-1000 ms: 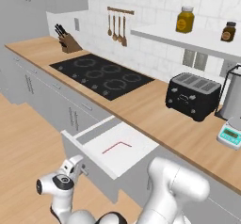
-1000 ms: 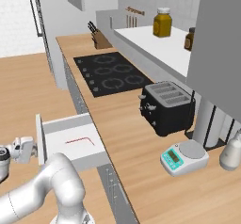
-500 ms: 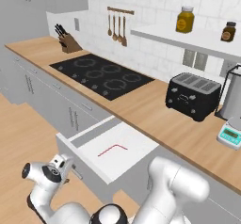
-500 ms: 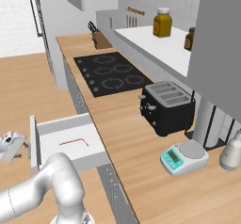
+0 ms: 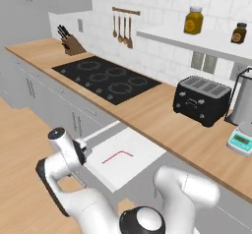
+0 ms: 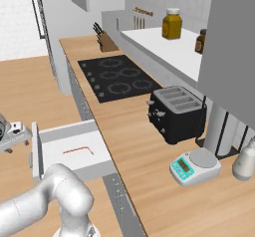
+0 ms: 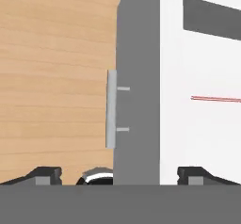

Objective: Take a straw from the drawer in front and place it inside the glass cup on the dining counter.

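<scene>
The drawer (image 5: 129, 165) stands pulled out from under the wall counter, and its white interior faces up. A thin red straw (image 5: 118, 156) with a bent end lies flat inside it, also visible as the straw (image 6: 78, 150) and the straw (image 7: 216, 99). My gripper (image 7: 120, 176) hovers open over the drawer's grey front (image 7: 136, 77) beside its bar handle (image 7: 111, 109), holding nothing. The same gripper (image 5: 82, 153) sits at the drawer's outer end, left of the straw. The glass cup and the dining counter are out of view.
The wall counter carries a black stove (image 5: 106, 78), a black toaster (image 5: 201, 100), a small scale (image 5: 241, 140) and a knife block (image 5: 73, 43). Wooden floor (image 6: 30, 81) spreads out beyond the drawer front. Grey cabinet fronts (image 5: 44, 98) run beneath the counter.
The drawer slid a little further out. My hand then left the handle and rose above the drawer front, nearer the interior.
</scene>
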